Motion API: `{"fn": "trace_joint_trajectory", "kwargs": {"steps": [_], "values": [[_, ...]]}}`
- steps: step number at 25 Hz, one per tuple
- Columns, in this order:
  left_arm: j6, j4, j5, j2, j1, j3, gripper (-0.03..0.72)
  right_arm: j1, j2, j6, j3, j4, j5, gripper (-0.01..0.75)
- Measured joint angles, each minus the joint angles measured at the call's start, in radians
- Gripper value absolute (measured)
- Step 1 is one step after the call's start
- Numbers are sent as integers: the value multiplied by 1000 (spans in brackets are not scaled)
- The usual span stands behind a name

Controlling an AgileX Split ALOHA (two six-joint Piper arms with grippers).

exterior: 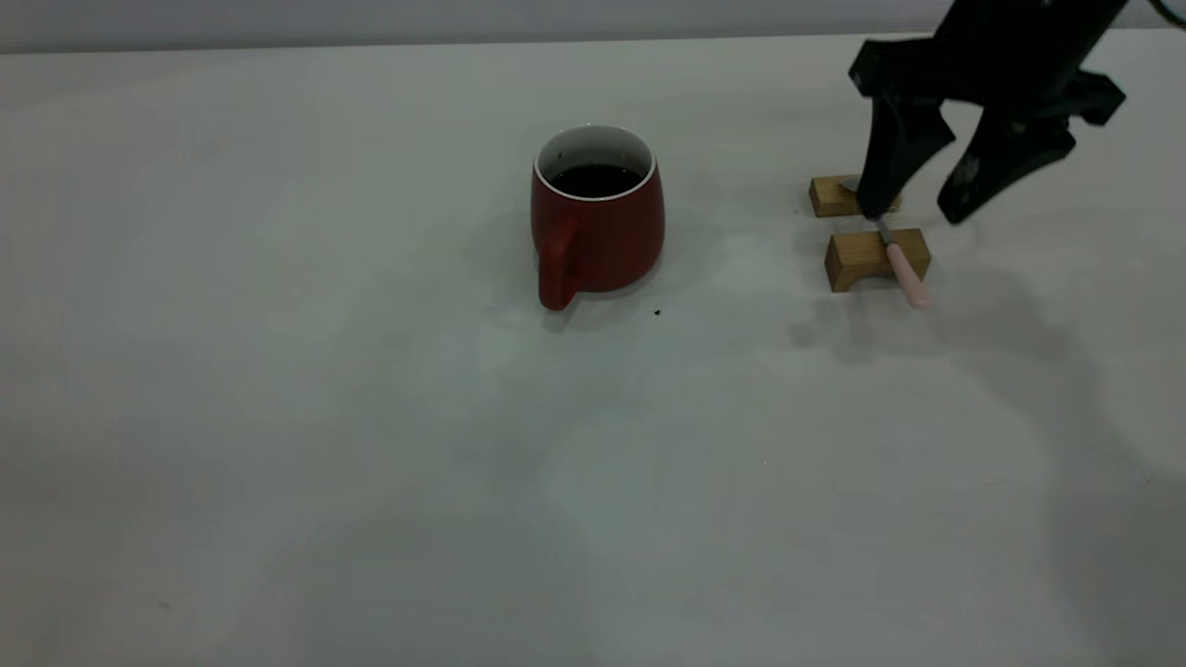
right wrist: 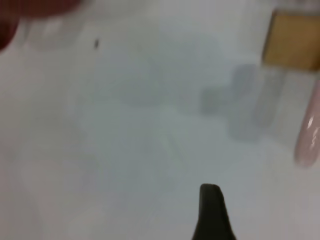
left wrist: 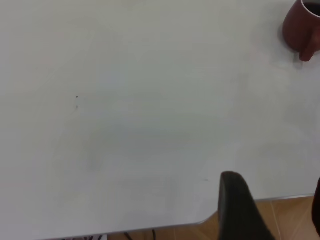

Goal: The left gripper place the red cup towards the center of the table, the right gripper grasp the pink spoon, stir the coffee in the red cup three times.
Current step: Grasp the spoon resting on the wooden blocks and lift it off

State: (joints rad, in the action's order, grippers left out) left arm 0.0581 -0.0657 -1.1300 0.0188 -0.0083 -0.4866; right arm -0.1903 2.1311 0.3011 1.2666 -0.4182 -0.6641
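Exterior view: the red cup stands upright near the middle of the off-white surface, its handle turned to the near side and dark coffee lying flat inside. To the right, the pink spoon rests across two wooden blocks, bowl on the far block, pink handle overhanging the near one. The right pincer hangs over the spoon with its fingers spread apart, the left finger tip still well above the spoon's metal neck, the other clear to the right; nothing is gripped. The cup's placing looks done, and the step in hand appears to be the grasp of the spoon. The next move calls for both tips to straddle the slim neck or handle, then close squarely so the spoon does not roll off the blocks.

Left wrist view: the left pincer sits back at the surface's edge, well apart from the cup; one dark finger shows, and whether the pair is apart or together cannot be told.

Right wrist view: one finger tip hovers above bare surface, with the spoon's pink handle and a block off to one side.
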Motion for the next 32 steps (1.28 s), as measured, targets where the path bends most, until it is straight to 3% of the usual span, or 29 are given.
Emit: {"fn": "trace_joint_trajectory", "kwargs": {"steps": [18,32], "values": [[0,0,0,0,0,0,436,6,137,-75,4,77,166,584],[0,0,0,0,0,0,436,8,255,-52,46,80,209,578]]}}
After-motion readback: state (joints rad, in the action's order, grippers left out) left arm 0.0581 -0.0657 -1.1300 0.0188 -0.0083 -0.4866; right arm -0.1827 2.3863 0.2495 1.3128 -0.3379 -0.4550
